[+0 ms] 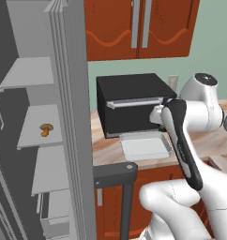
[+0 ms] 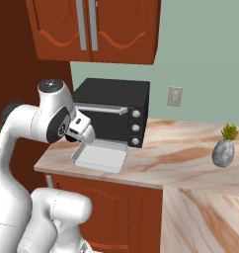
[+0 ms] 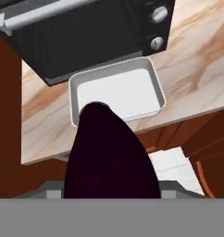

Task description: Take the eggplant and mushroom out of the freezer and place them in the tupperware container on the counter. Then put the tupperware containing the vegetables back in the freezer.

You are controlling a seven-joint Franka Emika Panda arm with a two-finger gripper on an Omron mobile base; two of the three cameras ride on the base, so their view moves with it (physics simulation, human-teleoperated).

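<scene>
Gripper (image 3: 111, 196) clamps the glossy, rounded dark-purple eggplant (image 3: 109, 157) above the shallow white tupperware container (image 3: 153, 78), whose raised rim lies just beside the surface (image 3: 197, 60) edge.

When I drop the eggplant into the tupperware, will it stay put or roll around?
The eggplant looks glossy, rounded and tapered, so it may slip from the grip and roll a little in an arc. The tupperware has a raised rim all round, which should stop it. The tray looks thin and light, so it might slide on the counter.
</scene>
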